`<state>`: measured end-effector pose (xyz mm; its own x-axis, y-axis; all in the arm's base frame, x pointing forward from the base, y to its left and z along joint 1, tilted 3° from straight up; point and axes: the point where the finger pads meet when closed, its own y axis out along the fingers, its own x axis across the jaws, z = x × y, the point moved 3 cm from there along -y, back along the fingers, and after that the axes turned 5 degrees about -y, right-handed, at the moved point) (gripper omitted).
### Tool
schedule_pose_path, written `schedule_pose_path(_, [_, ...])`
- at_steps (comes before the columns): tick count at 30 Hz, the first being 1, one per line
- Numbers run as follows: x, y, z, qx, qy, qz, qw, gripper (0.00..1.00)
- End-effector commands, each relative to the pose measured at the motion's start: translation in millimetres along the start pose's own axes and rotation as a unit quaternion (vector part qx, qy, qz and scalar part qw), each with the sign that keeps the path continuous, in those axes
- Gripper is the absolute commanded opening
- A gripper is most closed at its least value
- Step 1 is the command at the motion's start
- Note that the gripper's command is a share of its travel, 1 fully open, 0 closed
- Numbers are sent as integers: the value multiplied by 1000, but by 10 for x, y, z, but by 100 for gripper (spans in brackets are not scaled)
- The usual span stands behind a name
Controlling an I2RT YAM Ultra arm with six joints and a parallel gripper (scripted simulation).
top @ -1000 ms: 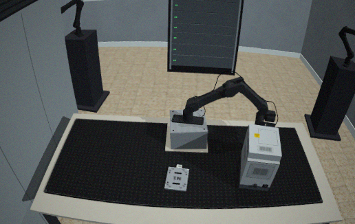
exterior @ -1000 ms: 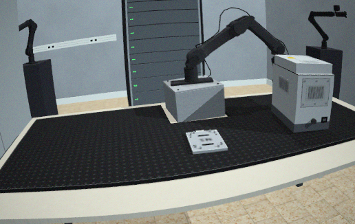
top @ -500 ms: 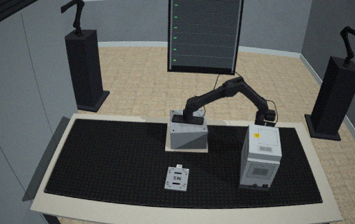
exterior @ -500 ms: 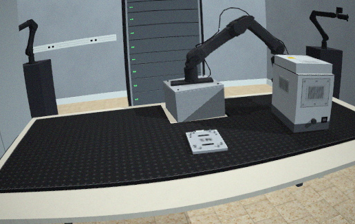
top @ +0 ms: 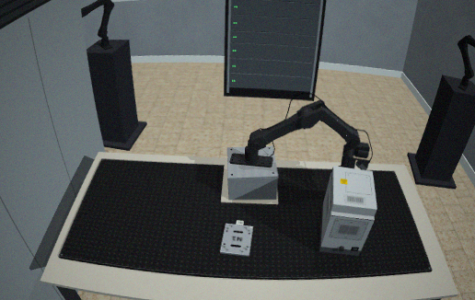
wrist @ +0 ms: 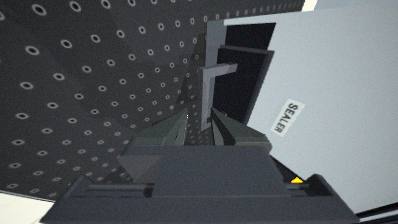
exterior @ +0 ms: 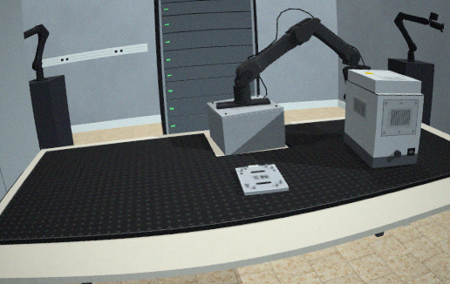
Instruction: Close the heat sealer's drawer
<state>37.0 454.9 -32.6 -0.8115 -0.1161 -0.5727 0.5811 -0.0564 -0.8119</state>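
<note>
The gripper [wrist: 199,111] stands partly open, its 2 fingers apart by a narrow gap and gripping nothing. In the wrist view, the pale handle [wrist: 206,95] runs past the fingertips, partly seen through the gap; whether either finger touches it, I cannot tell. The handle is on the front side of the sealer [top: 350,198] [exterior: 383,118] [wrist: 330,75], beside its dark opening [wrist: 239,85]. How far out the drawer stands is hard to tell, and the light, sheet and frame cannot be made out.

The sealer is upright on the black mat [top: 156,216] [exterior: 117,187] [wrist: 55,105], its vented back towards the outside cameras. It has 1 label [wrist: 288,117] reading SEALER and 1 yellow mark [top: 343,181] [exterior: 369,73] [wrist: 297,180] on top. The arm [top: 309,115] [exterior: 302,32] reaches across behind it from a grey block [top: 252,184] [exterior: 248,131]. Nearer the cameras than the block, 1 pale plate [top: 237,248] [exterior: 262,186] lies flat on the mat, well apart from the sealer. Beyond the table [top: 248,285] [exterior: 217,248], 2 other arms stand on dark pedestals, 1 on each side of a rack [top: 226,55] [exterior: 160,65] with green lights.
</note>
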Motion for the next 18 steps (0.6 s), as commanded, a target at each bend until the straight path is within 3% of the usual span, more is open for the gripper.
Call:
schedule_pose_path(1, [-127, -316, -84, -24, 19, 2, 1000, 30])
schedule_pose_path(7, [-127, -416, -78, -24, 19, 2, 1000, 30])
schedule_pose_path(18, [-153, -432, -73, -22, 21, 3, 1000, 30])
